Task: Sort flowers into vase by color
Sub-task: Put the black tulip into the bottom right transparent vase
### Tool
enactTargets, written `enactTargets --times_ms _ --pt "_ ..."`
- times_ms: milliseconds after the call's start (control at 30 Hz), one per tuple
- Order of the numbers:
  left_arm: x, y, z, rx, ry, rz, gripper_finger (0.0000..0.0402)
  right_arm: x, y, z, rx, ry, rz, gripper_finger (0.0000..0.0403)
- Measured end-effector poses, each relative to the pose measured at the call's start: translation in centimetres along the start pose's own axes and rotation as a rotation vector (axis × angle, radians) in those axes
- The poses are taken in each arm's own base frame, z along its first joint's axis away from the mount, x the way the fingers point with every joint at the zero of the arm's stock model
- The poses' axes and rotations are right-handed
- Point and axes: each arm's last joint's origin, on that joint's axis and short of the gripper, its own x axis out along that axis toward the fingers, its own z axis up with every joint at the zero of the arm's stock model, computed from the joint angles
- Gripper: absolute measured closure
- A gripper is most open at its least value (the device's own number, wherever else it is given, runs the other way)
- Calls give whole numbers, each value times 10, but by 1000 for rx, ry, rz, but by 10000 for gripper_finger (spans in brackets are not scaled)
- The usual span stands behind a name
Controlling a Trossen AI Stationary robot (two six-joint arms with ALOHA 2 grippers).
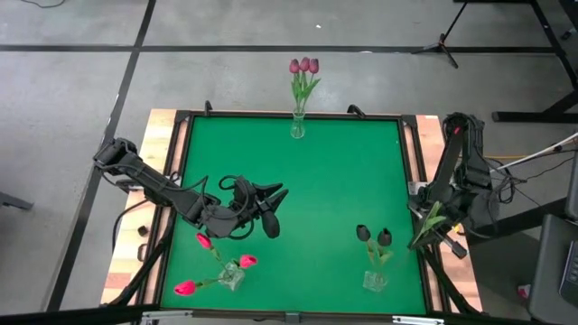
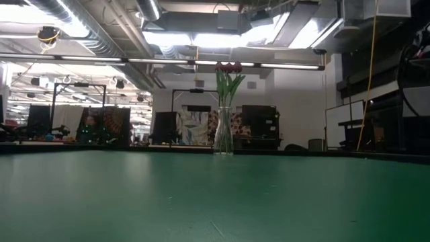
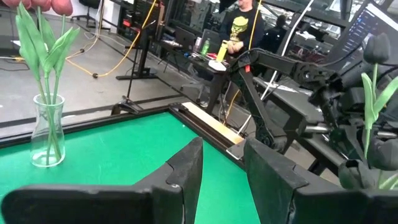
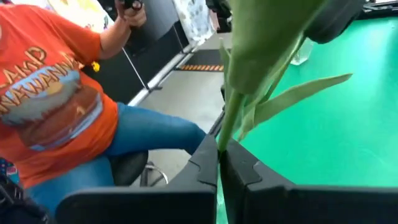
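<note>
High view: a green table [image 1: 343, 190] w/ three clear vases. The far-edge vase [image 1: 297, 126] held three mauve-purple tulips [image 1: 304, 66]; the near-left vase [image 1: 233, 275] held three pink-red tulips [image 1: 186, 288]; the near-right vase [image 1: 374, 280] held two near-black tulips [image 1: 372, 235]. The left gripper [image 1: 274, 212] hovered over the table's left-centre, fingers apart, holding nothing. The right gripper [image 1: 437, 224] sat at the table's right edge, pinching a green flower stem [image 1: 426, 227]. Low view: only the far vase [image 2: 223, 132] w/ its tulips [image 2: 228, 68] showed, upright across the green surface. Left wrist view: the left gripper [image 3: 222, 165] fingers were spread, empty, above the table; the mauve vase [image 3: 48, 130] stood beyond. Right wrist view: the right gripper [image 4: 220, 163] was pressed together on the stem [image 4: 231, 112], leaves fanning out; a person in an orange shirt [image 4: 50, 87] sat beside the table.
</note>
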Motion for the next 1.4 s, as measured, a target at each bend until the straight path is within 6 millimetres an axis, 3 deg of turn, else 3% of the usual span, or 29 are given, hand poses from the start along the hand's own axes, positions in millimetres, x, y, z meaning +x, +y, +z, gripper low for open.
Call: enactTargets --times_ms 400,1400 --pt "0 0 0 0 1 1 285 14 1 -14 6 -42 9 403" --pt "0 0 -1 7 4 3 285 26 10 -12 -102 -62 17 402"
